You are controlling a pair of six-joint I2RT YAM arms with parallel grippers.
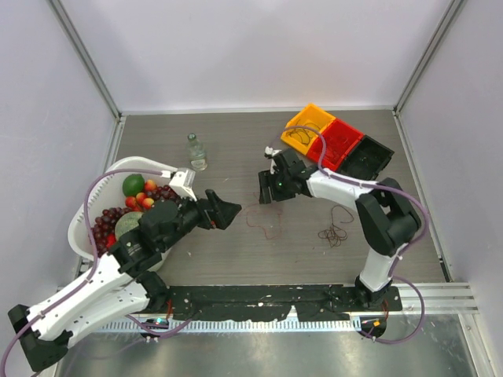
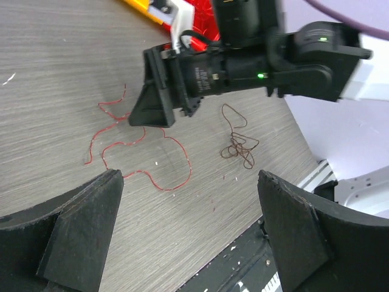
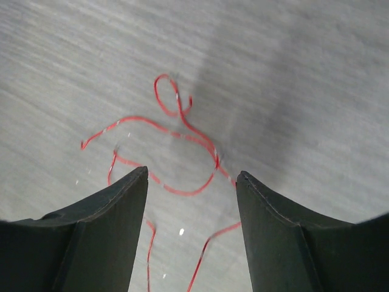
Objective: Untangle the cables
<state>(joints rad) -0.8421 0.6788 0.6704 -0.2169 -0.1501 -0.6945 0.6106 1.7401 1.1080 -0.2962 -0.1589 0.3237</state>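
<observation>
Bench (image 1: pixel 228 141): grey wood grain, white walls around.
Right jaws: apart, empty, hanging just over the red cable (image 3: pixel 182 131).
Left jaws: wide apart, empty, near the red cable.
Brown cable (image 1: pixel 335 233): bunched, well apart from the red cable.
Progress: the colours look separated; loops and the bunch are left to straighten.
Writing: none readable.

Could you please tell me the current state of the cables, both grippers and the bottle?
red cable: loose on the table, spread out, not held
brown cable: bunched in a tangle, apart from the red one
left gripper: open, empty
right gripper: open, empty, over the red cable
bottle: upright
</observation>
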